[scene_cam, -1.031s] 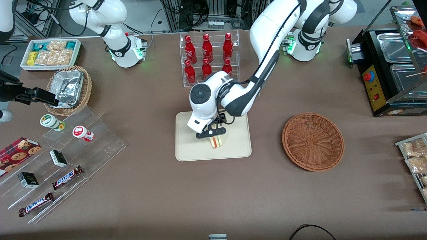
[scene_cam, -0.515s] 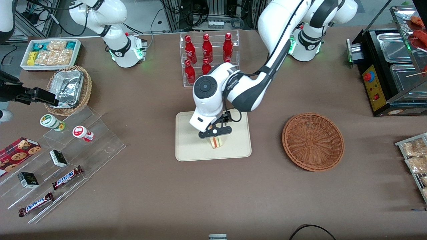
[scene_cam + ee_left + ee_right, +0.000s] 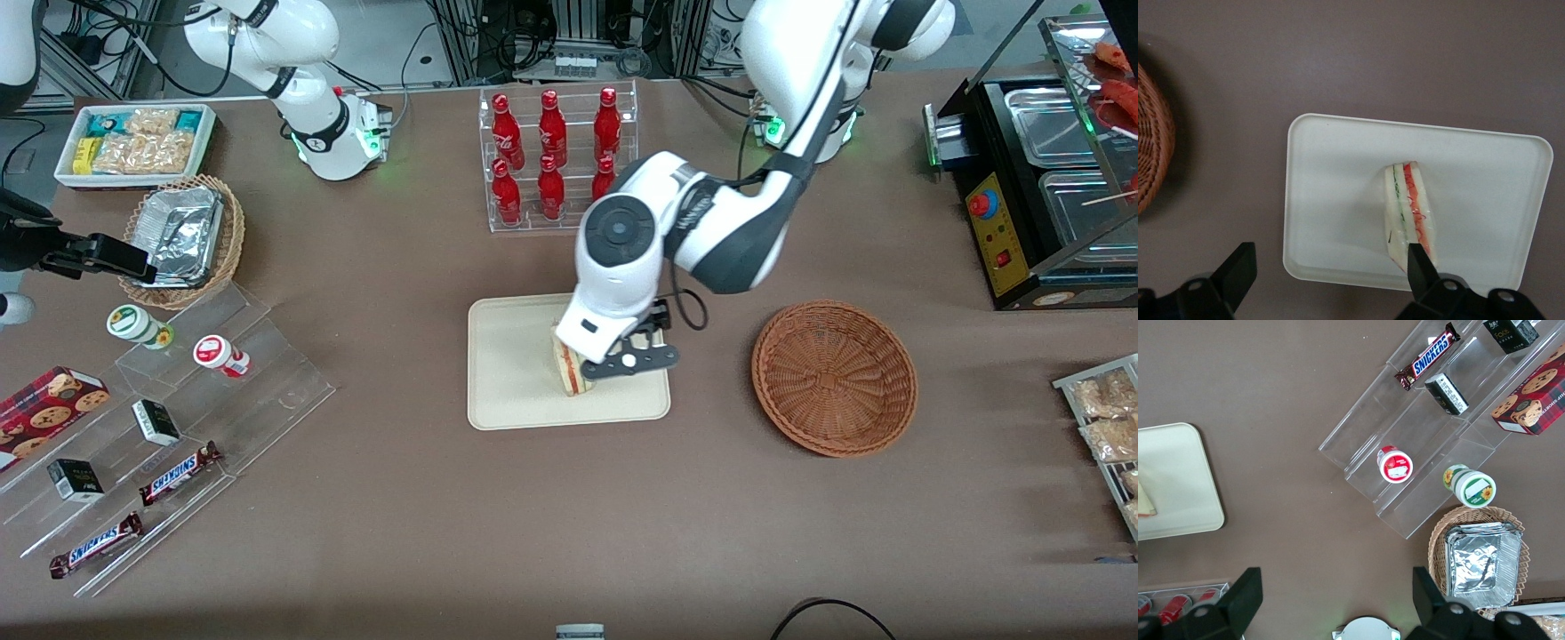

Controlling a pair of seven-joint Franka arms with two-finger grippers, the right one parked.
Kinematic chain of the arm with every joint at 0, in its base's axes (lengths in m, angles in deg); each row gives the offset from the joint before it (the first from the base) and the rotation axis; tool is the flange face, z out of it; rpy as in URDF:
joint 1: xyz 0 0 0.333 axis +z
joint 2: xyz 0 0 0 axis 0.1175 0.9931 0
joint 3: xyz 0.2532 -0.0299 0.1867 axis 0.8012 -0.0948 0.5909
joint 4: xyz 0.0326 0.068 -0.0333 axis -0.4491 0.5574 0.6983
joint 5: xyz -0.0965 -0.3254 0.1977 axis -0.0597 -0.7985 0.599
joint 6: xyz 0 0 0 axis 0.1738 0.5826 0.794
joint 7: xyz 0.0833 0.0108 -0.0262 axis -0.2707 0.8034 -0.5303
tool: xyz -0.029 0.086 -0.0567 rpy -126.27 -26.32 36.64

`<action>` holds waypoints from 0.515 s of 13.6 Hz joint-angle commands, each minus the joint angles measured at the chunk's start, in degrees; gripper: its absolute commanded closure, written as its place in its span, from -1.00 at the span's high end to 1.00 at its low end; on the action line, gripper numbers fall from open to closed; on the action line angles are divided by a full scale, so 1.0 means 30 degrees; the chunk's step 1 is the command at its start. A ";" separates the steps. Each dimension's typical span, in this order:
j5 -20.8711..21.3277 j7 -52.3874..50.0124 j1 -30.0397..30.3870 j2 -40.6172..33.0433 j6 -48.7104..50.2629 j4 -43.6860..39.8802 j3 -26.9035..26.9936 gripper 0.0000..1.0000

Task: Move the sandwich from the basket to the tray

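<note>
The sandwich (image 3: 569, 371) (image 3: 1408, 213), a pale wedge with red and green filling, lies on the cream tray (image 3: 507, 373) (image 3: 1331, 173), about in the middle. My left gripper (image 3: 628, 361) (image 3: 1328, 270) hangs open and empty above the tray's edge toward the basket. One black finger (image 3: 1418, 265) overlaps the sandwich's tip in the wrist view; the other finger (image 3: 1238, 270) is over bare table. The reddish-brown wicker basket (image 3: 834, 378) (image 3: 1151, 133) stands empty beside the tray, toward the working arm's end.
A clear rack of red bottles (image 3: 556, 156) stands farther from the camera than the tray. Toward the parked arm's end are a stepped acrylic shelf with snacks (image 3: 178, 418), a tan wicker basket with a foil container (image 3: 182, 236) and a white snack bin (image 3: 133, 142). A black warmer (image 3: 1040, 178) stands at the working arm's end.
My gripper has risen off the sandwich and moved sideways toward the basket. The sandwich stays on the tray, more of it now showing.
</note>
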 commanded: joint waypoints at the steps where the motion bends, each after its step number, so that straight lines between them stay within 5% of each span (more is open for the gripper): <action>1: -0.0361 0.1678 0.1177 -0.2507 0.0079 0.2776 -0.0056 1.00; 7: -0.0947 0.6104 0.3493 -0.6082 0.0196 0.6790 -0.0056 1.00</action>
